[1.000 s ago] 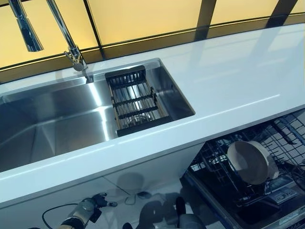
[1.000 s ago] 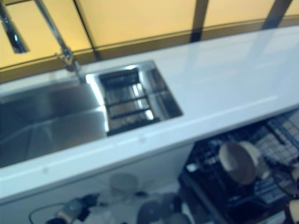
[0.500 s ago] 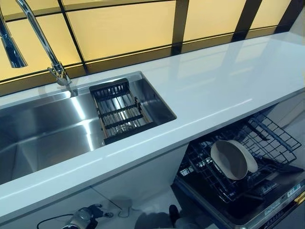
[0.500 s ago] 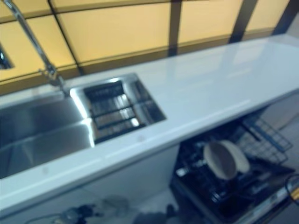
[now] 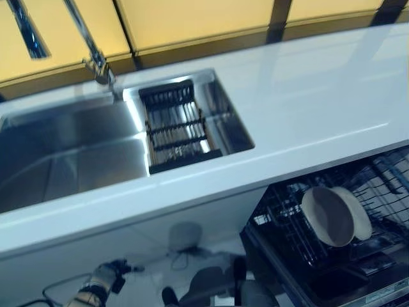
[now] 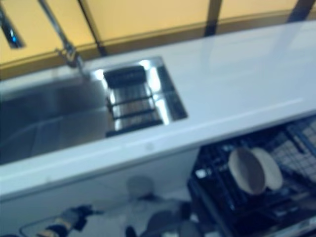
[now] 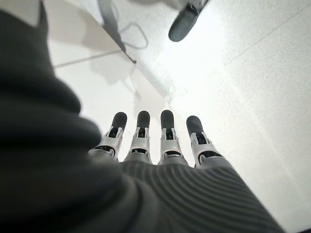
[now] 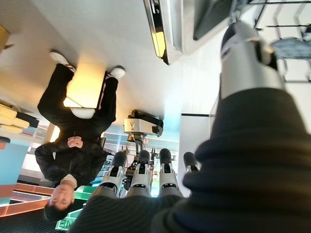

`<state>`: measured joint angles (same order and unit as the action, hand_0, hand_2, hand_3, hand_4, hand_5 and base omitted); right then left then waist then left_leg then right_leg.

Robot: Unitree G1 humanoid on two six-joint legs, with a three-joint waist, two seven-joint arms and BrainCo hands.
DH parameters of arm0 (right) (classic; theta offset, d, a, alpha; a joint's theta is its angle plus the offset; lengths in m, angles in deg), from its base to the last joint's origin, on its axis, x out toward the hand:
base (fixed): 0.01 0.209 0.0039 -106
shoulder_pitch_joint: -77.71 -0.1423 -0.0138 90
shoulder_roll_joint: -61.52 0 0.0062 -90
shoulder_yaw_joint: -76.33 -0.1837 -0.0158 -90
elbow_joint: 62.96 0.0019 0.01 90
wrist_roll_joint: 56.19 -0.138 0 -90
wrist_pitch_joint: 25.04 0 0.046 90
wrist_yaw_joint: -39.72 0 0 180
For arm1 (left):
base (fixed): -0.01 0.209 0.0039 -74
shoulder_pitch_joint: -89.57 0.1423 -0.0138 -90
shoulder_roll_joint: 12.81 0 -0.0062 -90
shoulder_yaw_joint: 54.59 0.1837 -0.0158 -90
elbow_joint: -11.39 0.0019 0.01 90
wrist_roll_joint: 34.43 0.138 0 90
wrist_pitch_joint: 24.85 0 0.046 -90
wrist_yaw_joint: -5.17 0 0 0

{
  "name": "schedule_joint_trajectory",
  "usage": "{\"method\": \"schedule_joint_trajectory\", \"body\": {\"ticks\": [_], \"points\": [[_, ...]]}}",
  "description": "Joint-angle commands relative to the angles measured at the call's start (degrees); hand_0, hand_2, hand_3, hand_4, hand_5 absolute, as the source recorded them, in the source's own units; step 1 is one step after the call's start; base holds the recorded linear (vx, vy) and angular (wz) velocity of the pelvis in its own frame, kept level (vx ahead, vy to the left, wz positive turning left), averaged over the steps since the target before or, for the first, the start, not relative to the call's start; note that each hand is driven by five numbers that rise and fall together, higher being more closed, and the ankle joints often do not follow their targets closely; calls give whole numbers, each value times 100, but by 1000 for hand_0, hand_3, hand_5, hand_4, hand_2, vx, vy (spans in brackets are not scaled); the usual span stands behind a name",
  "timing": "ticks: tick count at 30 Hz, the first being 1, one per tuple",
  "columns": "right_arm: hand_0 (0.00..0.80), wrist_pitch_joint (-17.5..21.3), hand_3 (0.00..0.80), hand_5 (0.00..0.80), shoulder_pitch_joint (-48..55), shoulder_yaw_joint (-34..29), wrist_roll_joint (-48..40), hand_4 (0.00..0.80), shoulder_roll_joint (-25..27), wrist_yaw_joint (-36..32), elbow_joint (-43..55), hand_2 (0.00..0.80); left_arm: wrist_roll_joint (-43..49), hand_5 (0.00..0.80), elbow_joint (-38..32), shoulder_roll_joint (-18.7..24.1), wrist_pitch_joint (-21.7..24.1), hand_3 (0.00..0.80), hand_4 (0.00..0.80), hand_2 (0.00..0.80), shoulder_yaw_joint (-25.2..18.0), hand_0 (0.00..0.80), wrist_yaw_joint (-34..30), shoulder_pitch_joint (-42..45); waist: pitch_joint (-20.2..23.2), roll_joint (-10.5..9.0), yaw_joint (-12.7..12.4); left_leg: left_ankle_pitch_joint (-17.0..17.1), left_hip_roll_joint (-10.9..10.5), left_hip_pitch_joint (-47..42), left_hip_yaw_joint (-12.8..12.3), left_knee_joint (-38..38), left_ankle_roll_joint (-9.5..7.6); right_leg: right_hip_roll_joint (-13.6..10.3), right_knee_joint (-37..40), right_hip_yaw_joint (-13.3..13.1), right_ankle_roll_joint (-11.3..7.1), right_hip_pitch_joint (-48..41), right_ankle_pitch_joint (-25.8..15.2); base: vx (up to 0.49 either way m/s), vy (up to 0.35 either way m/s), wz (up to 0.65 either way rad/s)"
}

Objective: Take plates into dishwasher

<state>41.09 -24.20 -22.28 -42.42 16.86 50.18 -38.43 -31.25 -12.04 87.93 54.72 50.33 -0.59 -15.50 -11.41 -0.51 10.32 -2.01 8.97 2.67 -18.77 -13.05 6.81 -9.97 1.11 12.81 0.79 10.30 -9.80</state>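
Note:
Two beige plates (image 5: 333, 216) stand on edge, side by side, in the black wire rack (image 5: 285, 214) of the open dishwasher under the counter at the lower right. They also appear in the right eye view as the plates (image 6: 253, 170). My left hand (image 5: 103, 276) hangs low by the floor at the lower left, far from the plates. In its wrist view the left hand's fingers (image 7: 167, 138) are straight over the white floor and hold nothing. My right hand (image 8: 140, 177) shows only in its wrist view, fingers straight and empty.
A white counter (image 5: 319, 96) runs across, with a steel sink (image 5: 70, 160) on the left. In the sink lies a black drainer rack (image 5: 176, 125), and a tap (image 5: 89, 51) rises behind it. A person in dark clothes (image 8: 77, 136) stands beyond my right hand.
The whole picture has shifted with the camera, up and sideways. The plates stay where they were in the rack. My left hand still hangs low at the lower left.

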Motion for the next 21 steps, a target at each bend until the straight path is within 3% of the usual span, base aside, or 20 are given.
{"method": "schedule_joint_trajectory", "body": {"ticks": [1,2,3,4,5,8,12,15,19,21], "points": [[0,110,0,0,219,225,-129,0,226,247,-215,0,-322,0,-61,233,-111,0,0,0,5,0,52,-149,160,40,315,-75,-356,-1774,274,-79,34,734,-188,146,-268,264,198,-557,61,14],[0,73,0,0,82,428,-324,0,151,335,-237,0,-340,0,-32,255,-159,0,0,0,23,0,50,-266,42,35,292,-665,-587,-1737,380,190,-227,695,-505,104,-380,570,150,-467,58,18],[0,84,0,0,44,459,-348,0,135,352,-268,0,-318,0,-5,260,-159,0,0,0,24,0,44,-300,39,5,330,-753,-625,-1784,327,286,-259,631,-528,129,-423,662,88,-442,83,21],[0,125,0,0,-50,504,-326,0,84,351,-375,0,-248,0,90,234,-216,0,0,0,81,0,53,-415,15,67,388,-1105,-566,-2062,110,559,-298,587,-543,207,-622,825,-22,-429,40,24],[0,157,0,0,-167,582,-297,0,29,305,-421,0,-253,0,153,200,-328,0,0,0,170,0,108,-498,-4,2,411,-1174,-680,-2116,73,791,-419,490,-519,309,-671,919,-209,-475,41,37],[0,32,0,0,-607,969,-345,0,-88,176,-434,0,-339,0,277,243,-414,0,0,0,195,0,218,-356,-38,-106,225,-1417,-1014,-1906,492,815,-727,433,-393,162,-842,998,-475,-493,17,44],[0,116,0,0,-991,1139,-147,0,12,96,-559,0,-519,0,362,197,-197,0,0,0,74,0,398,-151,60,-89,58,-1553,-1210,-1949,677,661,-811,366,-330,327,-819,915,-463,-429,106,2],[0,143,0,0,-1130,1278,116,0,25,120,-605,0,-463,0,293,162,-93,0,0,0,49,0,369,-102,97,-151,30,-1702,-1271,-1966,445,279,-861,221,-200,479,-868,823,-565,-186,109,1],[0,183,0,0,-1078,1268,465,0,-52,-17,-648,0,-430,0,117,267,-157,0,0,0,63,0,231,-166,6,-270,-23,-1686,-1284,-1980,433,92,-910,44,248,316,-1124,676,-804,-20,1,13],[0,165,0,0,-956,1255,210,0,-249,74,-615,0,-295,0,4,405,-175,0,0,0,123,0,128,-299,-122,-337,-93,-1648,-1293,-1962,423,104,-986,-130,-213,171,-1136,605,-816,-246,-17,-4]]}}
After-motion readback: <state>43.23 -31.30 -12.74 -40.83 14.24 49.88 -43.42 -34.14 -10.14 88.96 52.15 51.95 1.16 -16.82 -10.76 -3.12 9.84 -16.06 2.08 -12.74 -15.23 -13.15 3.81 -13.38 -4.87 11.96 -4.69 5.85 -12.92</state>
